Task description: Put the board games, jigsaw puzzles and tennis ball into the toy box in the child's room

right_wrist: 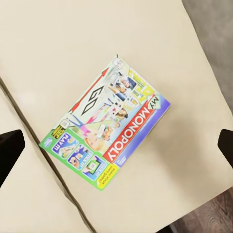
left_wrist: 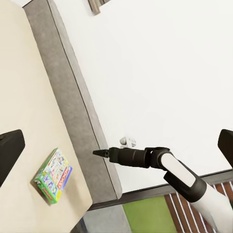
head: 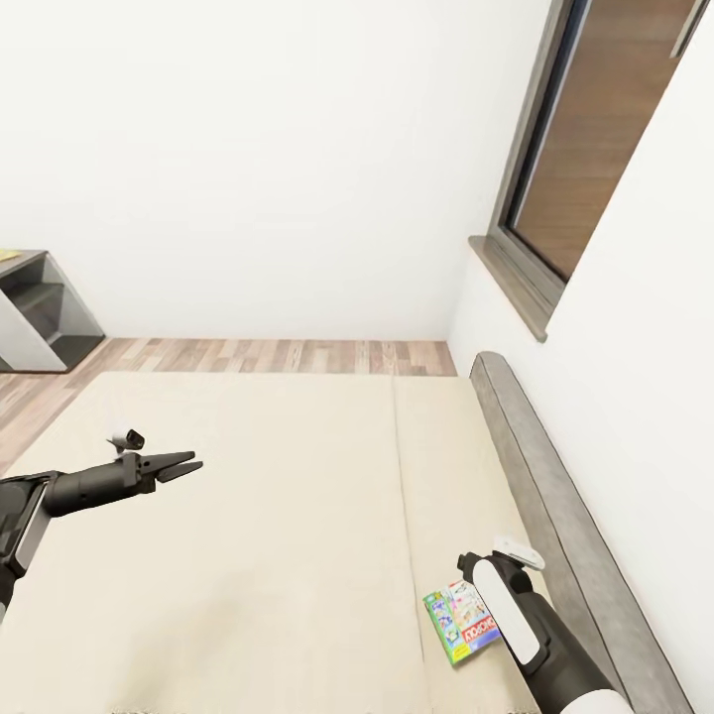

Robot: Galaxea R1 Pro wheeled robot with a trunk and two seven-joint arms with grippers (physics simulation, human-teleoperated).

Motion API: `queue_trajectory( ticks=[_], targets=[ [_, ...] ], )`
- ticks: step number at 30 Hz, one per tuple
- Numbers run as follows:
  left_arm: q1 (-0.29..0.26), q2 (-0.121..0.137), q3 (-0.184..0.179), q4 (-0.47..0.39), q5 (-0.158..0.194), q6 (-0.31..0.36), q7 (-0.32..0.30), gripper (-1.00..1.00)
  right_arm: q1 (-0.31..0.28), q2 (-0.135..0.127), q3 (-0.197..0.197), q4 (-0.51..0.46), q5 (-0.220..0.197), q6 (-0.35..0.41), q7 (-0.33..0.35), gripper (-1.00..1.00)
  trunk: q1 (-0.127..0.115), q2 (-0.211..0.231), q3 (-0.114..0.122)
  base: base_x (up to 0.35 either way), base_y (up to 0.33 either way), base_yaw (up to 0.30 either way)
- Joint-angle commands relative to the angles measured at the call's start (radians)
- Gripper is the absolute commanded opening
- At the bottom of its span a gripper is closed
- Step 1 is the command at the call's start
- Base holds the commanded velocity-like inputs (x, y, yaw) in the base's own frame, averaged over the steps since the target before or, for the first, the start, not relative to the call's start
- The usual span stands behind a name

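Flat white-green-blue printed board game box [right_wrist: 108, 128] lying flat near the headboard-side edge of the beige-mattressed bed [head: 278, 516], right tool [head: 474, 565] poised above, fingers spread wide. Best lowered squarely across the box's narrow width before closing. Left tool [head: 183, 464] idle, opened wide, empty.

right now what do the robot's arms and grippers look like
Both arms are white-shelled near the forearm, turning to dark grey cylindrical wrists. The left gripper has two slim black tapered fingers, with a small grey camera module above the wrist. The right gripper looks the same, ending in a pointed black tip.
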State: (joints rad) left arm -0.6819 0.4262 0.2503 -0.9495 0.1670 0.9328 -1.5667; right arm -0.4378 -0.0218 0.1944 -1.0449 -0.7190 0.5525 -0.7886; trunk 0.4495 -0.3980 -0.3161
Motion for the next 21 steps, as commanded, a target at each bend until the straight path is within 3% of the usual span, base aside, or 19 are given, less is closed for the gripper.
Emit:
queue_trajectory(
  ticks=[1,21],
  targets=[
    [-0.001,0.000,0.000,-0.001,0.000,0.011,-0.004,1.00,-0.001,-0.001,0.004,-0.001,-0.007,0.003,-0.008,1.00,0.001,-0.002,-0.003,0.000,0.000,0.000],
    [-0.001,-0.001,-0.014,-0.001,-0.001,0.011,-0.004,1.00,-0.001,-0.003,0.003,-0.001,-0.008,0.001,-0.008,1.00,0.001,-0.002,-0.036,0.000,0.000,0.000]
  ],
)
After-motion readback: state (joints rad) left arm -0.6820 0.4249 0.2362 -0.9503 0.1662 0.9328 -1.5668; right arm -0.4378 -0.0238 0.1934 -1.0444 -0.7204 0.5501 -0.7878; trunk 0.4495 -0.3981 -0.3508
